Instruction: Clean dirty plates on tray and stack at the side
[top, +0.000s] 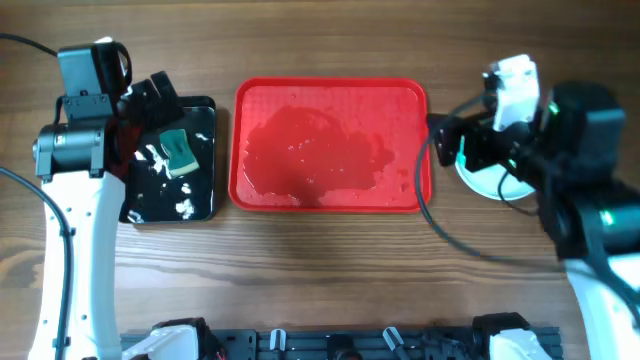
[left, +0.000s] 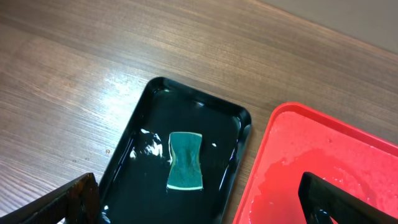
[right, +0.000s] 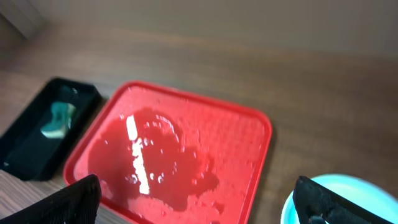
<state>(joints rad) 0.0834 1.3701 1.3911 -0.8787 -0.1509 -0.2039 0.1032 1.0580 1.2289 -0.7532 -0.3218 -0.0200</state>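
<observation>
**Plates.** The plates rested on the table just beside the right short edge of the tray, largely covered by the right arm. How many lay in the pile could not be told. No plate remained on the tray, so the task was judged to be at or near its end.

**Handling.** The plates appeared rigid, shallow and smooth. They were judged light enough for one gripper, but liable to chip if dropped. Water on the tray floor suggested wet, slippery surfaces. The recommended hold was at the rim, one finger above and one below, on the exposed side facing the tray. A flat plate gives no hold from straight above.

**Grippers.** The right gripper hovered over the gap between tray and plates, its fingers wide apart and holding nothing. The left gripper hung above the black tray, also spread wide and holding nothing.

**Surroundings.** The tray held a broad puddle across its middle. The black tray, left of it and close by, was wet and flecked with white glints of light. A teal sponge lay flat in it.

**Markings.** No brand, label or legible writing was visible on any item.
</observation>
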